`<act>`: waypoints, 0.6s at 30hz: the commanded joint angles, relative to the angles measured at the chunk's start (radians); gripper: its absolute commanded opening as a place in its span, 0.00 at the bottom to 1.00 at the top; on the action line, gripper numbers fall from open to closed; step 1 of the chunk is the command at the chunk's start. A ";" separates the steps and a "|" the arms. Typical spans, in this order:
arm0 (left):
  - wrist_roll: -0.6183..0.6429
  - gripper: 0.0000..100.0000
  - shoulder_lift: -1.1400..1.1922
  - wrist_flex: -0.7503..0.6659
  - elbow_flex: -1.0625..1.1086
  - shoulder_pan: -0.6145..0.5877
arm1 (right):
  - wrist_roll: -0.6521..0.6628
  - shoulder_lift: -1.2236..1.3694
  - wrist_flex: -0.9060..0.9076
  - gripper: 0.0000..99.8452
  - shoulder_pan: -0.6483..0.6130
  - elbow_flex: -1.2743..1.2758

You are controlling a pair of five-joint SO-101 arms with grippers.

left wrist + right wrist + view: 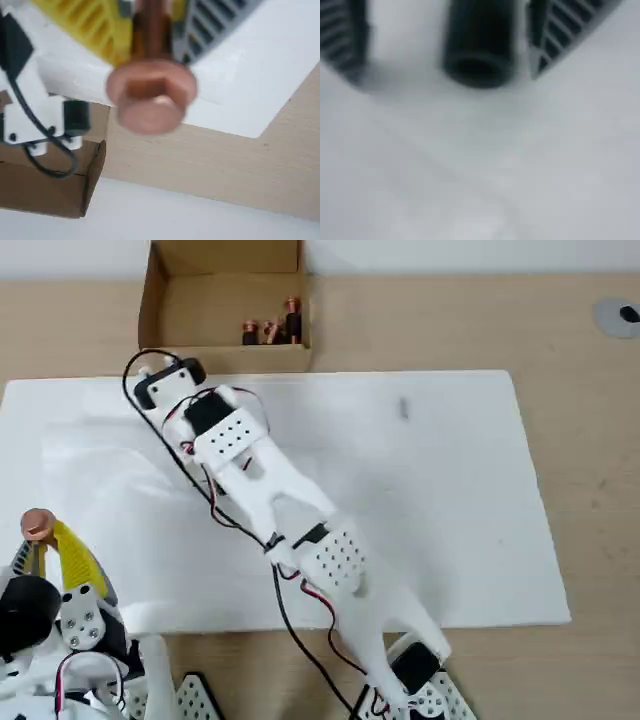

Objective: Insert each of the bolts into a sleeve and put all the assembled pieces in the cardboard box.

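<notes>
The copper bolt point(151, 95) is clamped by its smooth round shank between the left gripper's point(150, 30) two jaws, one yellow and one grey and ribbed. Its broad flanged hexagonal head sticks out past their tips. In the high view this gripper is held above the near left corner of the white sheet point(430, 500). The black sleeve point(480, 45), a short matt tube with its open, rounded mouth facing the camera, lies between the dark ribbed jaws of the right gripper point(447, 70). The jaws stand apart, with a gap on either side of the tube, wider on one side than the other. The sheet beneath it is pale and faintly creased. The right arm stretches across the sheet to its far edge, just in front of the cardboard box point(152, 300). In the box's right front corner stand a few assembled pieces point(272, 330), copper and black. The box and sheet rest on a light wooden table point(585, 440).
</notes>
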 commanded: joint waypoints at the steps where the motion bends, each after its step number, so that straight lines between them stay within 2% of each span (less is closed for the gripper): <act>1: 0.002 0.01 -0.005 0.002 -0.040 -0.017 | 0.041 0.019 0.032 0.13 0.001 -0.001; 5: 0.002 0.01 -0.004 0.002 -0.040 -0.017 | 0.081 0.024 0.066 0.13 -0.001 -0.001; 18: 0.002 0.01 -0.004 0.002 -0.040 -0.017 | 0.083 0.018 0.092 0.13 0.015 -0.002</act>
